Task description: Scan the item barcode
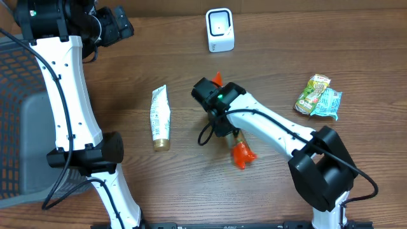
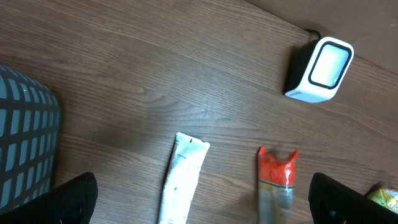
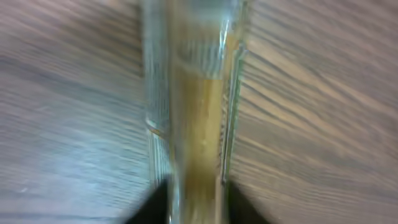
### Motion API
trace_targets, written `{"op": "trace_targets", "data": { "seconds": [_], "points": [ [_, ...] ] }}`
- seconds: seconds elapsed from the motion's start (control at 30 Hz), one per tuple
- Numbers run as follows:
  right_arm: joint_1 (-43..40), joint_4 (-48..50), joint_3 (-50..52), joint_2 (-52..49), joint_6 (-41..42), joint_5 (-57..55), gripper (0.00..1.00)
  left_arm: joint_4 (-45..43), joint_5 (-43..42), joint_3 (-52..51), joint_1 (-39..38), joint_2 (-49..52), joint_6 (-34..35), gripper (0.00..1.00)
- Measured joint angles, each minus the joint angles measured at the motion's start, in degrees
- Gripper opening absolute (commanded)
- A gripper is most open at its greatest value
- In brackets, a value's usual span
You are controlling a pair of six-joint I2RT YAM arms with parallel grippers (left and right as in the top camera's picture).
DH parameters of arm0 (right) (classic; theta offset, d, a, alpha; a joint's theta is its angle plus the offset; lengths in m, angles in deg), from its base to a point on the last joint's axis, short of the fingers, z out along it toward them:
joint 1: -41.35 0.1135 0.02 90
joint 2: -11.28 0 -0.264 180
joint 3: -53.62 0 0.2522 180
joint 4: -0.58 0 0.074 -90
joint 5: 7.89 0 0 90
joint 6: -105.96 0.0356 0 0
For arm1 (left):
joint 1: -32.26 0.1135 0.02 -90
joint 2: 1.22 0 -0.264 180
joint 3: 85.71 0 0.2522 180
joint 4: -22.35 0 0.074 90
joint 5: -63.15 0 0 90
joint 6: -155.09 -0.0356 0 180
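The item is a long clear packet [image 1: 241, 155] with orange-red ends and brownish contents, lying on the wooden table at mid-right. My right gripper [image 1: 224, 124] is down over its middle. In the blurred right wrist view the packet [image 3: 196, 112] runs between my right gripper's [image 3: 196, 208] dark fingers, which sit close against its two sides; whether they press it I cannot tell. The white barcode scanner [image 1: 220, 30] stands at the far edge, also in the left wrist view [image 2: 320, 68]. My left gripper [image 1: 114, 25] hangs high at the far left, open and empty [image 2: 202, 211], looking down on the packet [image 2: 277, 180].
A white tube [image 1: 160, 117] with a gold cap lies left of the packet, seen too as the tube [image 2: 183, 180] from the left wrist. Green snack packets [image 1: 318, 95] lie at the right. A dark mesh basket [image 1: 13, 127] stands on the table's left side.
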Motion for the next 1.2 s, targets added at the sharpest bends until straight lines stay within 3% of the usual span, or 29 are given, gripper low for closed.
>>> {"op": "trace_targets", "data": {
  "seconds": [0.07,0.23,0.47,0.77,0.97,1.2],
  "points": [
    [0.6,1.7,0.0,0.0,-0.7,2.9,0.71,0.0,0.0,0.0,0.0,0.0,0.0,1.0],
    [0.9,4.8,-0.1,0.0,-1.2,12.0,0.79,0.0,0.0,0.0,0.0,0.0,0.0,1.0],
    [-6.1,-0.8,-5.3,1.1,-1.1,17.2,1.0,0.0,0.0,0.0,0.0,0.0,0.0,1.0],
    [-20.9,-2.8,-6.7,4.3,-11.0,29.5,1.0,0.0,0.0,0.0,0.0,0.0,0.0,0.99],
    [-21.3,-3.0,-2.1,-0.4,-16.9,39.1,1.0,0.0,0.0,0.0,0.0,0.0,0.0,1.0],
    [-19.6,-2.4,2.8,-5.2,-20.0,42.1,1.0,0.0,0.0,0.0,0.0,0.0,0.0,1.0]
  ]
}}
